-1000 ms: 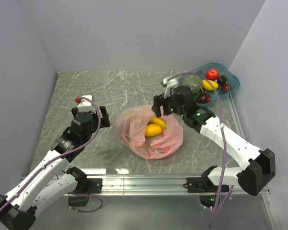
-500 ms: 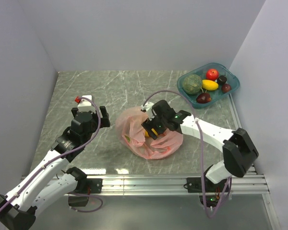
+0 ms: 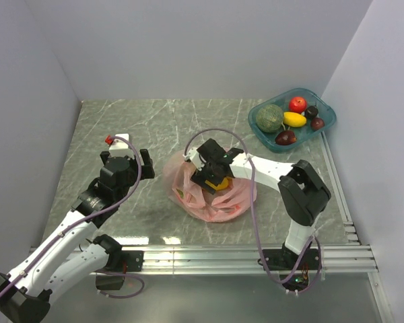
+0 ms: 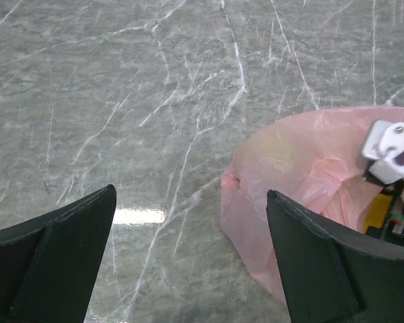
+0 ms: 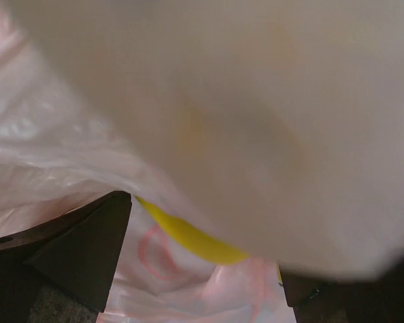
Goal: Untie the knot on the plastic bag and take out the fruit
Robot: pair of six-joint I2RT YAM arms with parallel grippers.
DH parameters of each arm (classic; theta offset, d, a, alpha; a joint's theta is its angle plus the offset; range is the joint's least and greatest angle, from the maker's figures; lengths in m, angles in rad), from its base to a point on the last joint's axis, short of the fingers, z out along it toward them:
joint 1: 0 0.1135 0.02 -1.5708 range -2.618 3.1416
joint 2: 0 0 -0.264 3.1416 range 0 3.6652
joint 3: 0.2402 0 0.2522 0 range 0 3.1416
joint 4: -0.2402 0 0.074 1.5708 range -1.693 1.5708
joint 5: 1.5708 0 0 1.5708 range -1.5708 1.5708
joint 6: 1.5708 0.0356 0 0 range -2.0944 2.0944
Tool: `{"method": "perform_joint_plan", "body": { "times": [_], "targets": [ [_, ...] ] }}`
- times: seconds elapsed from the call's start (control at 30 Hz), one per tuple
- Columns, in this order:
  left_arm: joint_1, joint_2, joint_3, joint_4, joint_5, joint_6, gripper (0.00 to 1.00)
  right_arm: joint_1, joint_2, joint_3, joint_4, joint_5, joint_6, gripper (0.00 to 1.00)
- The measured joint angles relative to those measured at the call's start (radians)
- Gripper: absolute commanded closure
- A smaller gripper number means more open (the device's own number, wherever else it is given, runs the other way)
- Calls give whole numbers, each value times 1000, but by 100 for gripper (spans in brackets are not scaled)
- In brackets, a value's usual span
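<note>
Spread wide, the left gripper (image 4: 192,194) hangs over bare marble table (image 3: 155,121) on the near left, holding nothing. Its two dark fingers (image 4: 67,235) frame veined grey stone in the left wrist view. The plastic bag (image 4: 289,168) lies just to its right, apart from it.

Farther in, at the middle of the table, the pink bag sits slumped and crinkled with its top gaping. The right arm reaches across from the right, and the right gripper (image 3: 212,176) is sunk into that opening. In the right wrist view its fingers (image 5: 81,249) stand well apart at the bottom corners. A yellow fruit (image 5: 188,235) lies between them inside the bag, with thin pink plastic under it. A blurred pale fold of the bag covers the upper half of that view. Whether the fingers touch the fruit cannot be told.

At the far right corner a teal tray (image 3: 325,120) holds a dull-green melon (image 3: 270,117), a red apple (image 3: 297,103), a yellow oval fruit (image 3: 294,120) and three small dark fruits (image 3: 286,137).
</note>
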Motion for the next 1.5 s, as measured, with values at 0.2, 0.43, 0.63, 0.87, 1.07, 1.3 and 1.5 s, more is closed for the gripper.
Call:
{"method": "perform_joint_plan", "body": {
  "times": [0.2,0.43,0.63,0.87,1.07,1.3,1.5],
  "targets": [
    [0,0,0,0,6,0,1,16,78,1,-16,-6,-4,16],
    [0,0,0,0,15,0,1,39,32,-74,4,-22,36,71],
    [0,0,0,0,18,0,1,61,-129,-135,-40,-16,73,84],
    [0,0,0,0,17,0,1,68,-360,-162,-55,6,118,93],
    [0,1,0,0,17,0,1,68,-533,-248,-37,37,167,100],
    [2,3,0,0,17,0,1,53,-760,-307,154,55,256,100],
    [3,2,0,0,17,0,1,-145,-732,-253,285,160,352,99]
  ]
}}
